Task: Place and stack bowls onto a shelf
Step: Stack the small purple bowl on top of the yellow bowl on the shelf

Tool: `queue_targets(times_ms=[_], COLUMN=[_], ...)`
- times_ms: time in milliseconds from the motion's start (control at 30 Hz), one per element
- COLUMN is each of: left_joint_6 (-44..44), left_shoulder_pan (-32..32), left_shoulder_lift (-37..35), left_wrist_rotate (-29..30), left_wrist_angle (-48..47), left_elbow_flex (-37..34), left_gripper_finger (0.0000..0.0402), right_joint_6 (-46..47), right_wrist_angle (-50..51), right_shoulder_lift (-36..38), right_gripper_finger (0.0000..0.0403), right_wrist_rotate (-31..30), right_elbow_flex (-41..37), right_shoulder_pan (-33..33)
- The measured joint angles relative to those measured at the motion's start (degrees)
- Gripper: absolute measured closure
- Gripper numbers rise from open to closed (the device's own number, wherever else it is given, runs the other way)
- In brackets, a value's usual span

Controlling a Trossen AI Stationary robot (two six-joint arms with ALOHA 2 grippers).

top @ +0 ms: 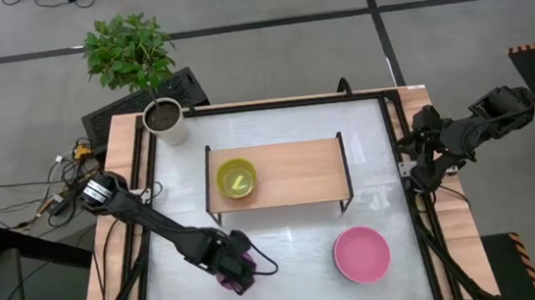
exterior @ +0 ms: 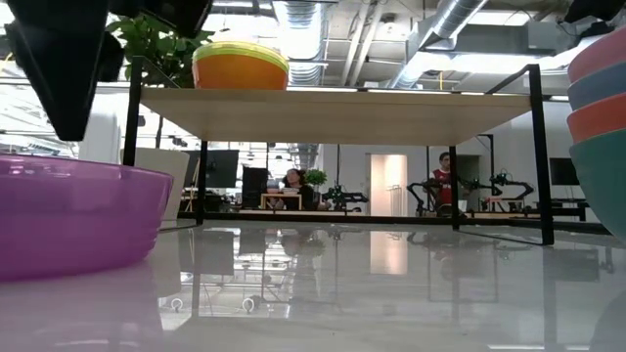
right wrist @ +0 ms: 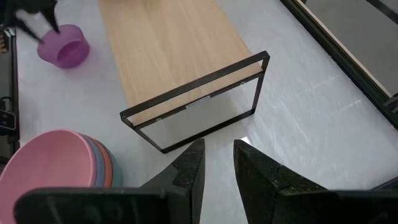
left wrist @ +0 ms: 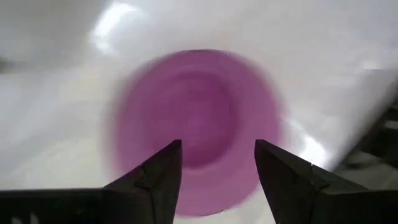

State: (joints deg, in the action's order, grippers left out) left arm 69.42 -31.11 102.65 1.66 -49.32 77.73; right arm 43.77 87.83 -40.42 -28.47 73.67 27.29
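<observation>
While my left claw (top: 237, 274) hangs directly above the purple bowl (top: 232, 275) in the lower left of the high view, its fingers (left wrist: 163, 177) are spread apart and hold nothing; the left wrist view shows them framing the bowl's near rim, with the bowl (left wrist: 198, 118) upright on the white surface (top: 285, 232). My right claw (top: 417, 167) waits off the right edge of the surface, fingers a little apart and empty.

Findings on the task's things: the shelf (top: 294, 172) stands at the centre of the high view, and a yellow-green bowl (top: 236, 179) already sits on the left part of its top board. A pink-topped stack of bowls (top: 361, 254) rests on the surface at lower right, well apart from the purple bowl.

Recommendation for the step in hand, which I judge to be the pick-up of the purple bowl: descend straight, with one finger inside the wall and one outside, and take the rim squarely. The bowl looks light and smooth, so I judge a skewed pinch could tip it or slide it across the glossy surface. Confirm a firm hold before lifting, then lift clear of the shelf's black frame before crossing to the board.
</observation>
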Motion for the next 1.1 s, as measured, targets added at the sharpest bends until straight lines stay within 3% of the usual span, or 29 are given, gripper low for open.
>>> queue_targets(times_ms=[200, 467, 700, 800, 933, 1100], left_joint_6=[4.2, 7.3, 14.3, 13.5, 13.0, 13.3], left_shoulder_pan=[0.0, 0.0, 0.0, 0.0, 0.4, 0.5], left_shoulder_lift=[-2.4, -4.5, -4.2, -4.2, -4.2, -4.2], left_wrist_rotate=[4.2, 4.2, 3.7, 1.8, 1.2, -0.8], left_wrist_angle=[-12.7, 0.7, 2.3, 6.4, 10.6, 10.5], left_elbow_flex=[-0.8, -10.2, -16.3, -17.6, -17.8, -15.3], left_gripper_finger=[0.0216, 0.0213, 0.0213, 0.0219, 0.0255, 0.0375], right_joint_6=[-0.1, 1.1, 1.2, 1.2, 1.2, 1.3], right_wrist_angle=[0.0, 0.0, 0.0, 0.0, 0.0, 0.0], right_shoulder_lift=[0.0, 0.0, 0.0, 0.0, 0.0, 0.0], right_gripper_finger=[0.029, 0.029, 0.029, 0.029, 0.029, 0.029], right_wrist_rotate=[0.0, 0.0, 0.0, 0.0, 0.0, 0.0], right_elbow_flex=[0.0, 0.0, 0.0, 0.0, 0.0, 0.0], right_shoulder_pan=[0.0, 0.0, 0.0, 0.0, 0.0, 0.0])
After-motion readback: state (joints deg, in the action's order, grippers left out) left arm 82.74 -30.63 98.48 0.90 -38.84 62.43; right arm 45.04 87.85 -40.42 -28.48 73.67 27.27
